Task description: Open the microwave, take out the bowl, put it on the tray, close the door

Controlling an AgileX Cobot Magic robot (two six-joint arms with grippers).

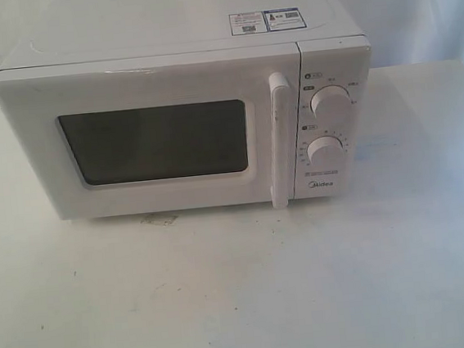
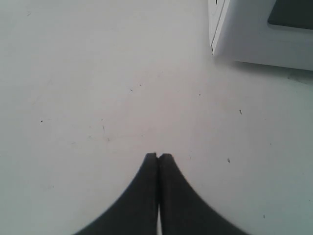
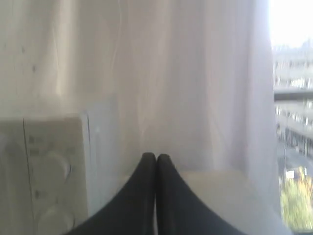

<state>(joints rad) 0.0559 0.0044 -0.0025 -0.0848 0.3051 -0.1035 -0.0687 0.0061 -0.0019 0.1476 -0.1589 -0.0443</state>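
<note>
The white Midea microwave (image 1: 186, 121) stands at the back of the white table, its door (image 1: 151, 141) shut, with a dark window and a vertical white bar handle (image 1: 280, 140). Two round knobs (image 1: 328, 103) sit on its right panel. The bowl is hidden and no tray is in view. Neither arm shows in the exterior view. My left gripper (image 2: 158, 155) is shut and empty above bare table, a corner of the microwave (image 2: 254, 34) some way beyond it. My right gripper (image 3: 156, 156) is shut and empty, beside the microwave's knob panel (image 3: 46, 171).
The white tabletop (image 1: 243, 288) spreads in front of and beside the oven. A white curtain (image 3: 186, 73) hangs behind the table, and a window with buildings (image 3: 293, 122) shows past its edge. A small stain (image 1: 161, 220) marks the table under the oven's front.
</note>
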